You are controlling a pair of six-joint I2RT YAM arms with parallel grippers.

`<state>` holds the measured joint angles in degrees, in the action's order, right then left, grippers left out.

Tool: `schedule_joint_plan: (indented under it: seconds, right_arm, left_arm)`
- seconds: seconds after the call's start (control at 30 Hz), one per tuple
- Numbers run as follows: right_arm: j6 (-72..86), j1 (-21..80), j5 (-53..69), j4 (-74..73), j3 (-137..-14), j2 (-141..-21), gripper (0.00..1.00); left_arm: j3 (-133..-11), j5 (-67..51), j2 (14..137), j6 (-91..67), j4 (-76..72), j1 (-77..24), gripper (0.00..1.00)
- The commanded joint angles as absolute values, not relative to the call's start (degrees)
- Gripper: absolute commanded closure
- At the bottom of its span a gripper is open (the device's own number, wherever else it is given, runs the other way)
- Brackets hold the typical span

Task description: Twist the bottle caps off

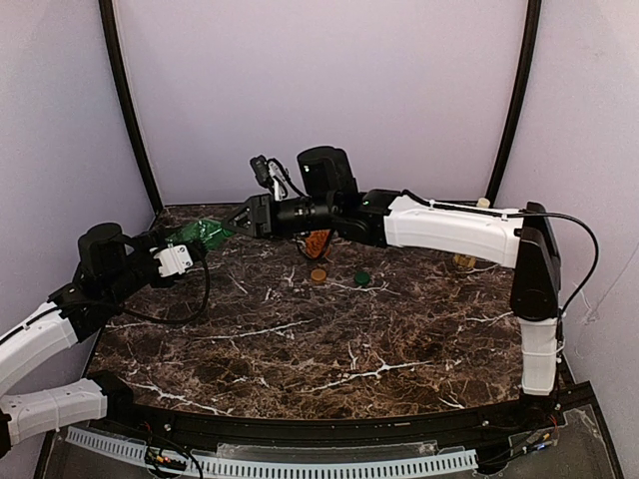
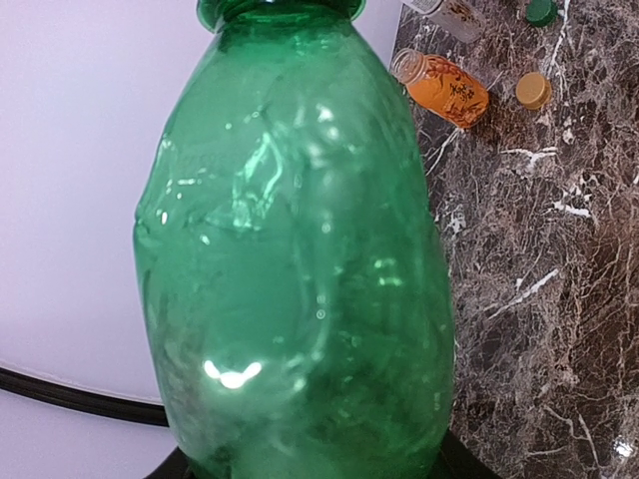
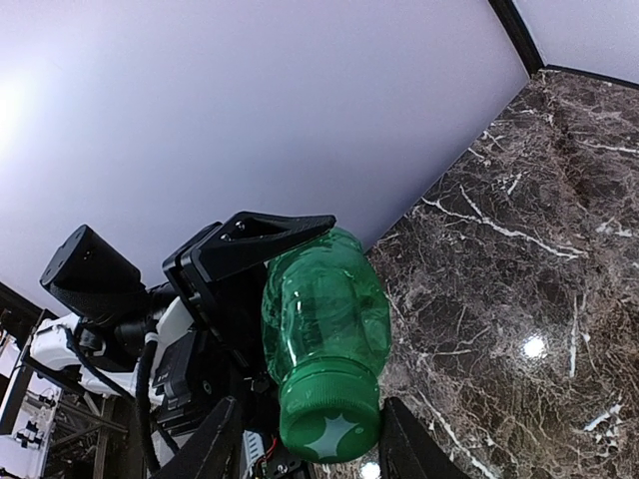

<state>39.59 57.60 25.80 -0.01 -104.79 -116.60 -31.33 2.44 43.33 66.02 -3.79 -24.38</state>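
Note:
My left gripper is shut on the body of a green plastic bottle and holds it tilted above the table's far left. The bottle also shows in the top view. Its bright green cap is on the neck and points at my right gripper. The right gripper is open, with one finger on each side of the cap and a small gap on the left side. A tan-gold cap and a dark green cap lie loose on the table. The pale yellow cap shows just above the right arm.
An uncapped orange bottle lies on the marble table beyond the loose caps, with a clear bottle behind it. Another small bottle stands behind the right arm. White walls close in at the back and sides.

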Motion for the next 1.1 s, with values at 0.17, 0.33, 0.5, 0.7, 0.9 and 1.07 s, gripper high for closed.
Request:
schedule_joint_plan:
  seconds: [0.17, 0.33, 0.5, 0.7, 0.9, 1.07]
  right_arm:
    - [39.9, 58.0, 26.4, 1.4, -107.2, -118.9, 0.67]
    - [37.5, 58.0, 25.3, 1.6, -106.0, -117.5, 0.89]
    - [30.4, 58.0, 27.4, 1.9, -104.5, -116.1, 1.0]
    - [0.4, 62.0, 24.9, -1.5, -99.4, -111.1, 1.0]
    - [-33.9, 68.3, 26.3, -3.0, -90.1, -105.9, 1.0]
    - [-49.3, 70.8, 21.7, -5.0, -87.5, -105.0, 1.0]
  left_arm:
    - [-30.4, 1.9, 42.9, 65.8, -4.3, -24.9, 0.99]
    - [-30.5, 1.0, 42.6, 65.5, -3.1, -24.9, 0.99]
    - [-31.2, -6.4, 41.6, 64.8, 3.5, -24.8, 0.99]
    - [-35.4, -19.8, 41.7, 63.4, 20.8, -24.9, 0.99]
    - [-38.4, -29.5, 41.9, 62.7, 31.8, -24.9, 0.99]
    - [-40.2, -35.4, 42.4, 60.7, 37.1, -24.9, 0.99]
